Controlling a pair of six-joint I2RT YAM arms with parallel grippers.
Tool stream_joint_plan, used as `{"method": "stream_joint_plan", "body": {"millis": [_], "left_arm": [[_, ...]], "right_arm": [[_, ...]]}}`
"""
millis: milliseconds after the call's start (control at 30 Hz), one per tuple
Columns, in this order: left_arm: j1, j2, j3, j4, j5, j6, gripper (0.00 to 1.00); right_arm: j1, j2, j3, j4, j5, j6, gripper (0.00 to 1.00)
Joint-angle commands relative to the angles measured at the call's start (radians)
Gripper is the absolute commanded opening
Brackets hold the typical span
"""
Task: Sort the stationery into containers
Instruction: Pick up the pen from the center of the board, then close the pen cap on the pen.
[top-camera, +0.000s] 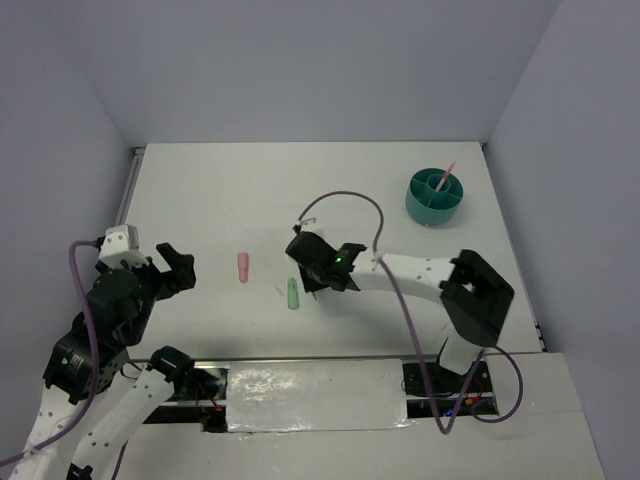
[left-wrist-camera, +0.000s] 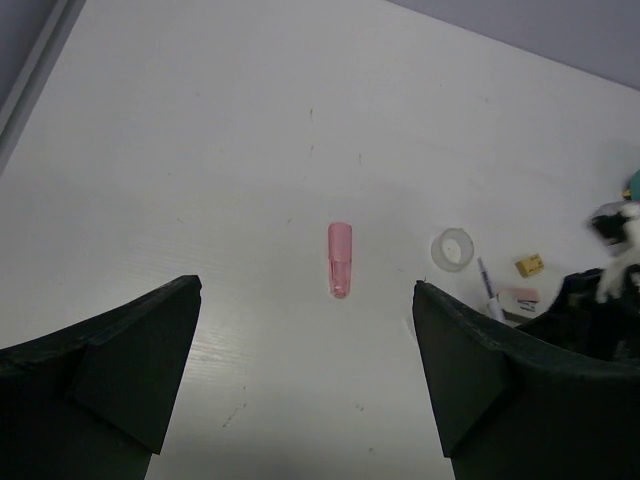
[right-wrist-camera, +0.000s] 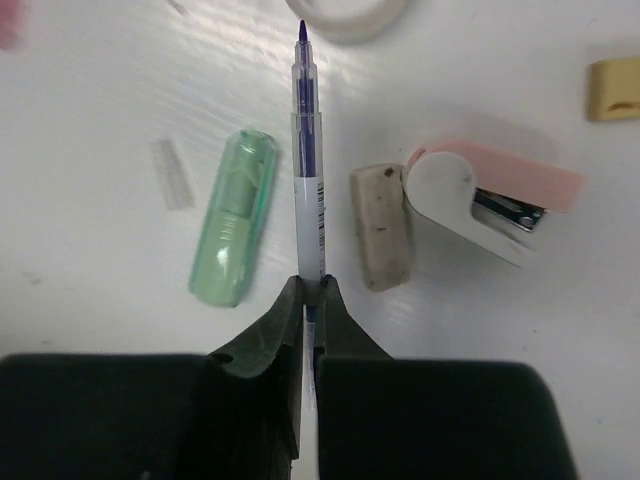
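Grips a clear pen (right-wrist-camera: 308, 200) in the right claw (right-wrist-camera: 308, 300). Holds the left claw (left-wrist-camera: 305, 290) released, short of the pink stub (left-wrist-camera: 339, 260).

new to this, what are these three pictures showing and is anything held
Two robot arms are bolted to a table. The wide picture looks down from above; the other two come from a camera on each wrist, the dark shapes being that arm's own jaws. On the table lie a pink stub, a mint-green stub, a tape ring, a grey eraser, a small stapler and a tan block. A teal organiser holds a pink pen. The right jaws are shut on a clear pen; the left jaws stand open, empty.
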Motion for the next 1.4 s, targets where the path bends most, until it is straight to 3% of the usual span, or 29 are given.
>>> {"method": "stream_joint_plan", "body": {"millis": [0, 167, 300, 467, 633, 767, 1067, 1367], "left_arm": [[0.005, 0.081, 0.042, 0.025, 0.037, -0.021, 0.99], [0.005, 0.176, -0.036, 0.120, 0.200, -0.153, 0.99], [-0.012, 0.390, -0.127, 0.256, 0.361, -0.295, 0.99], [-0.157, 0.547, -0.173, 0.297, 0.193, -0.517, 0.99], [-0.231, 0.733, -0.083, 0.208, 0.070, -0.671, 0.98], [-0.261, 0.881, -0.018, 0.097, 0.013, -0.830, 0.88], [-0.274, 1.047, 0.060, 0.073, 0.040, -0.920, 0.80], [-0.276, 1.208, 0.115, 0.116, 0.120, -0.875, 0.78]], "right_arm": [[0.005, -0.234, 0.002, 0.038, 0.071, 0.045, 0.00], [0.003, -0.493, -0.056, 0.021, 0.061, 0.022, 0.00], [0.000, -0.649, -0.107, -0.074, 0.118, 0.011, 0.00], [-0.011, -0.790, -0.174, -0.204, 0.164, 0.011, 0.00], [-0.011, -0.842, -0.231, -0.235, 0.176, 0.010, 0.00], [-0.012, -0.844, -0.257, -0.220, 0.163, -0.001, 0.00], [-0.012, -0.824, -0.294, -0.166, 0.160, -0.032, 0.00], [-0.012, -0.833, -0.331, -0.132, 0.146, -0.035, 0.00]]}}
